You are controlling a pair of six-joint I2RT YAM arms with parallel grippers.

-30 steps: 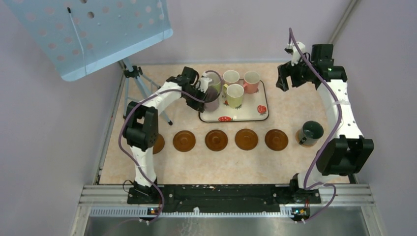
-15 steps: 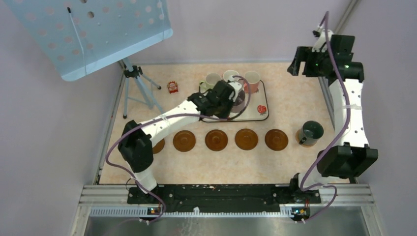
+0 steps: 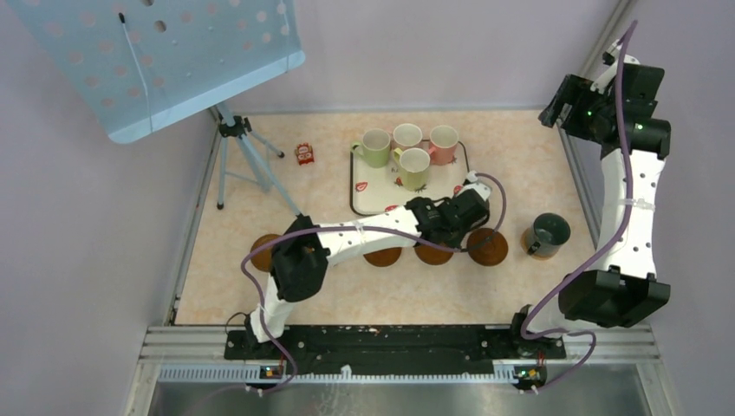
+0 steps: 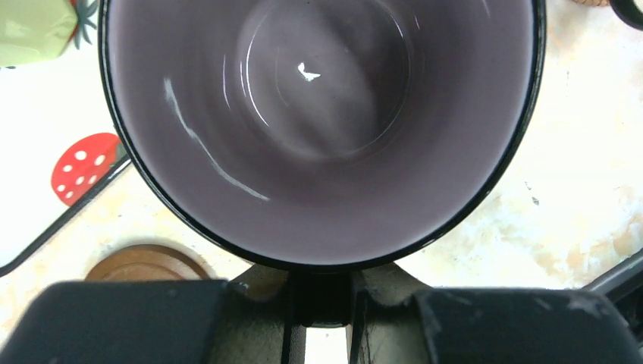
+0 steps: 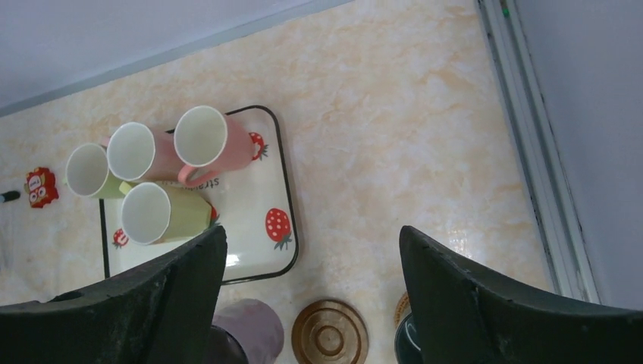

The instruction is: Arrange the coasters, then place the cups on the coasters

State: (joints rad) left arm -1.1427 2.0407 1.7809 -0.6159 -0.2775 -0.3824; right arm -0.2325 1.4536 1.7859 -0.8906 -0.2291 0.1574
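Observation:
My left gripper point(image 3: 462, 215) is shut on the handle of the purple-grey cup point(image 4: 326, 114), which hangs over the table between the tray and the row of coasters. The cup point(image 5: 254, 330) hovers just left of a bare brown coaster point(image 5: 330, 331), the one at the right of the row point(image 3: 488, 247). More coasters point(image 3: 381, 256) lie in the row, partly hidden by the left arm. A dark cup point(image 3: 548, 232) stands on a tan coaster at the right end. Two green and two pink cups point(image 3: 414, 167) stand on the tray point(image 3: 368, 195). High at the far right corner my right gripper point(image 5: 312, 235) is open and holds nothing.
A tripod point(image 3: 247, 160) carrying a blue perforated board point(image 3: 156, 61) stands at the back left. A small red item point(image 3: 304, 153) lies left of the tray. A metal rail point(image 3: 574, 169) runs along the table's right edge.
The left arm has carried the purple-grey cup off the tray, right and nearer, to the coaster row. The right arm has swung up and back toward the far right corner.

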